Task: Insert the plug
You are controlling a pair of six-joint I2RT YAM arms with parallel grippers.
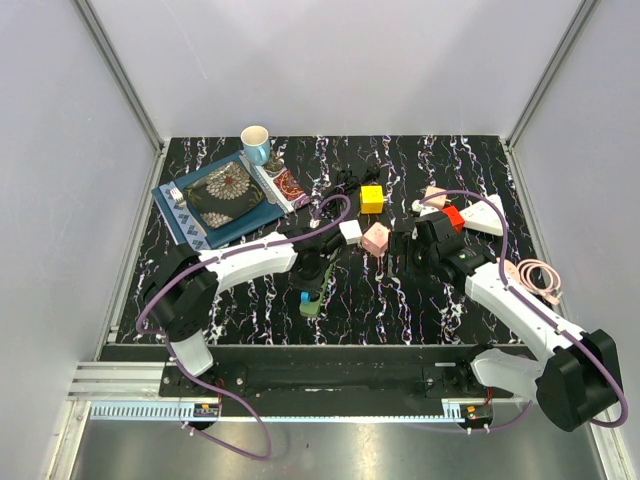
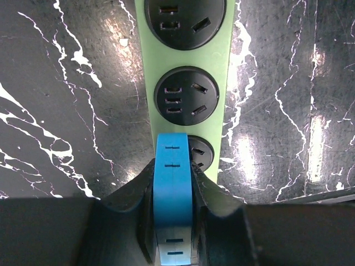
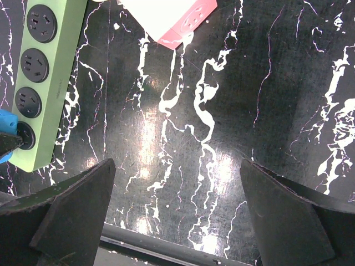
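1. Left hand. My left gripper (image 2: 172, 183) is clamped narrow on the blue plug (image 2: 172, 155). One finger (image 2: 130, 194) presses its left face and the other its right face, and the plug body stands out past both fingertips.

2. Task item. The plug sits directly between my left fingertips, its leading end against the green power strip (image 2: 222, 61). The strip runs straight ahead of this hand, away from the wrist. The plug overlaps the left part of the socket (image 2: 201, 152) closest to the hand, and three more round black sockets lie further ahead along the strip. Whether the prongs are seated in the socket cannot be determined, because the plug body hides the contact.

3. Right hand. My right gripper (image 3: 177, 183) is spread wide and holds nothing. Its two fingers (image 3: 72, 216) frame bare black marble table (image 3: 222, 111).

4. Positions relative to the right hand:
- The power strip lies ahead and to the left of the fingers, well apart from them.
- The blue plug shows at the near end of that strip, at the far left.
- A pink cube (image 3: 177, 22) lies straight ahead, beyond the fingertips and just right of the strip's far end.

5. Overhead check. Both hands hang low over the table, with the left one over the near end of the strip.
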